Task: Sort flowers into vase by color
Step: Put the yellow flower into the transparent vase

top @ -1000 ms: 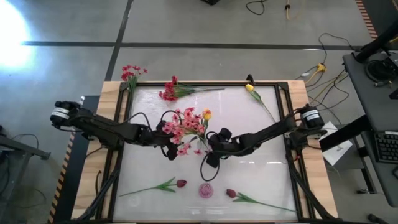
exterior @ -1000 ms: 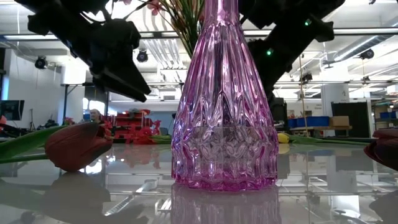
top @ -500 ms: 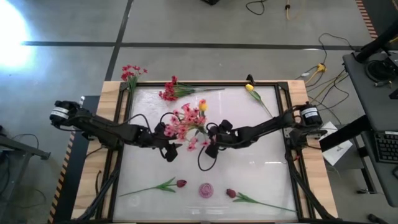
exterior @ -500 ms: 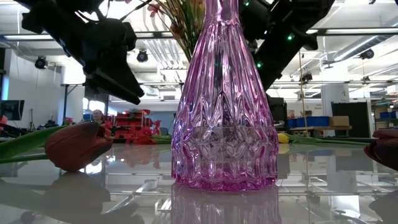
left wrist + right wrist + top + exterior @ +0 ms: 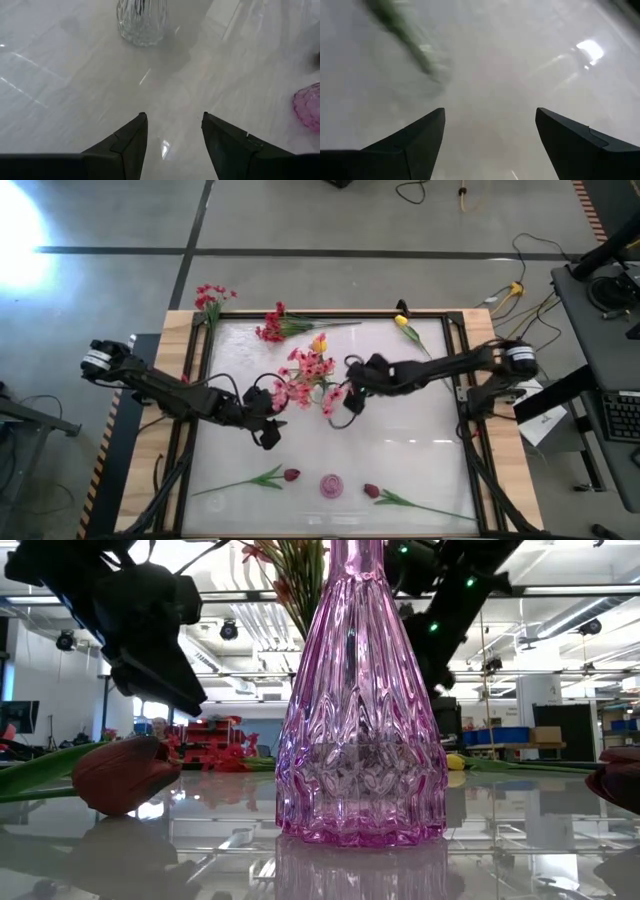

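Open industrial workshop: ceiling ducts [image 5: 250, 615], storage bins [image 5: 505, 735].

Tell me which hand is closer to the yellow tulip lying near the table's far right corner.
The right hand is closer; it hangs over the table's middle, left of the yellow tulip. The left hand is farther, beyond the pink bouquet toward the near side.

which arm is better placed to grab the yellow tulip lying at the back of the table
Right. Its open end effector sits closer to the yellow tulip on its own side; the left end effector, also open, is farther off, beyond the flower bunch.
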Controlling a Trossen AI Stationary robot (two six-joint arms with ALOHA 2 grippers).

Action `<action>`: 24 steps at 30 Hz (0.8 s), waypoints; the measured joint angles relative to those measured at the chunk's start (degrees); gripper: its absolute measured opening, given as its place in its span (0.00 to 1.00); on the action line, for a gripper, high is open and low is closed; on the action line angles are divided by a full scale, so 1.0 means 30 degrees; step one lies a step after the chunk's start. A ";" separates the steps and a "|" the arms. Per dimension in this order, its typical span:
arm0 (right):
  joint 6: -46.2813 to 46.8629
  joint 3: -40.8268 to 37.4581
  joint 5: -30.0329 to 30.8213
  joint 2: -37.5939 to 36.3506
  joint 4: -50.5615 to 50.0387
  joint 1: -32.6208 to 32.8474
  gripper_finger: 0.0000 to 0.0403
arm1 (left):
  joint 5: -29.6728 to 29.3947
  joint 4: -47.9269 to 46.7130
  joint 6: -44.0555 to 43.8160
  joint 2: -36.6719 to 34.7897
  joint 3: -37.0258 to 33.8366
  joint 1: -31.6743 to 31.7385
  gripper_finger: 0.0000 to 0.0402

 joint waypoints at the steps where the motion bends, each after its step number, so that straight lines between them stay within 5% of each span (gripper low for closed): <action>1: -0.0272 -0.0093 -0.0001 -0.0570 -0.0714 -0.0320 0.75 | -0.0103 -0.0001 -0.0110 0.0000 -0.0027 -0.0092 0.44; 12: 0.0293 -0.3518 -0.1785 -0.6444 -0.4677 -0.6190 0.73 | -0.0317 0.0189 0.0377 -0.0007 -0.0017 -0.0181 0.44; 24: -0.0171 -0.4647 -0.3876 -0.6450 -0.5679 -1.1592 0.68 | -0.0110 -0.0369 0.2643 -0.1180 0.2047 -0.0174 0.44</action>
